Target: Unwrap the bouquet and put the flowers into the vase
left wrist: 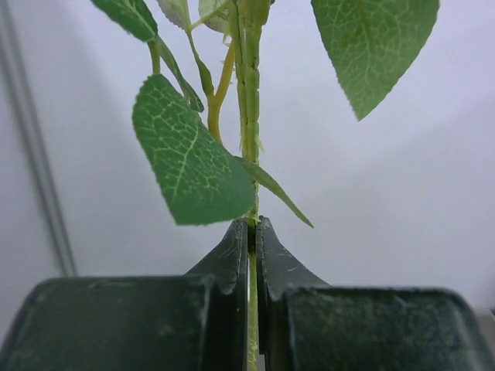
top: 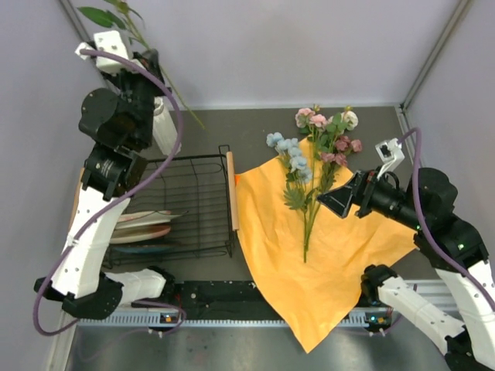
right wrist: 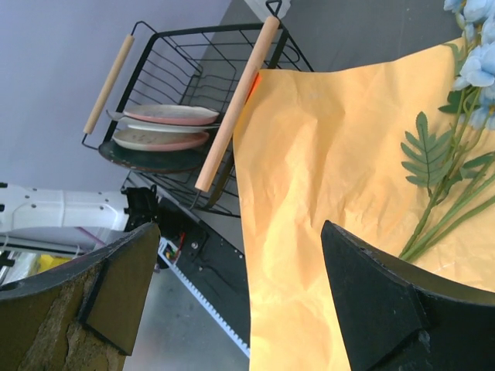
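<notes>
one stem lifted, the rest lying on the opened wrap

the left claw is raised high at the far left, its jaws pressed together on a thin green leafy stem that runs up between them. broad serrated green leaves spread just above the fingertips.

the bright orange paper wrap lies opened out flat on the dark grey desk, with one corner hanging past the near edge. the artificial flowers lie on its far part: long green stems on the paper, pale blue clusters at its far edge, and pink, cream and mauve rose heads just beyond it on the desk.

the right claw is over the right side of the wrap, just beside the stems, with its jaws wide apart and nothing between them.

a black wire dish rack with pale wooden handles stands left of the wrap. one handle is right against the paper's edge. pale pink plates are stacked in the rack.
</notes>
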You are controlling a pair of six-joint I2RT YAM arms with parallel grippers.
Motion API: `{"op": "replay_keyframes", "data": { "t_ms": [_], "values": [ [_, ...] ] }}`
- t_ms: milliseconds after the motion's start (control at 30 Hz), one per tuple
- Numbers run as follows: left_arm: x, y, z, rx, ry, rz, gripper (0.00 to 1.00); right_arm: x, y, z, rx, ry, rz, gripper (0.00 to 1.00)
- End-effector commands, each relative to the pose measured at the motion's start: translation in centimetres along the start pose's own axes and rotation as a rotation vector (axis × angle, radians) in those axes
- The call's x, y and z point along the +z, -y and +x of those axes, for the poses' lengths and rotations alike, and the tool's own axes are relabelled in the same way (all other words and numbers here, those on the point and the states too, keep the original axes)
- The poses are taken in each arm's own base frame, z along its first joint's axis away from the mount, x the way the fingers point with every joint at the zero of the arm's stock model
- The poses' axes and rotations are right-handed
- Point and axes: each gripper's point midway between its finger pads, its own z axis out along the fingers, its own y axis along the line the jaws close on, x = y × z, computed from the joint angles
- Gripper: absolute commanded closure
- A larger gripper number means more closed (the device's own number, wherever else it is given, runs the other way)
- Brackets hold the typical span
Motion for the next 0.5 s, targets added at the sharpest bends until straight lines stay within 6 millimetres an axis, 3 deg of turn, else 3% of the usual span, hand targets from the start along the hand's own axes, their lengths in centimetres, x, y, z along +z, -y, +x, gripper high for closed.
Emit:
{"op": "replay_keyframes", "data": {
  "t_ms": [0,33,367,467],
  "values": [
    [2.7,-4.3,-3.9,0.030,0.156,-0.168,1.00,-0.3,-0.8,0.8,0.017,-0.019,-0.048,0.14],
    [3.2,-4.8,-4.6,0.038,0.198,-0.188,1.00,-0.3,-0.7,0.8,0.012,-0.017,-0.042,0.14],
    [9.6,-11.1,-1.6,0.154,0.250,-0.373,1.00,1.5,1.2,-0.5,-0.074,-0.015,0.047,0.14],
    [10.1,-12.6,-1.9,0.201,0.259,-0.405,1.00,2.1,1.6,-0.4,-0.080,-0.032,0.059,0.14]
  ]
}}
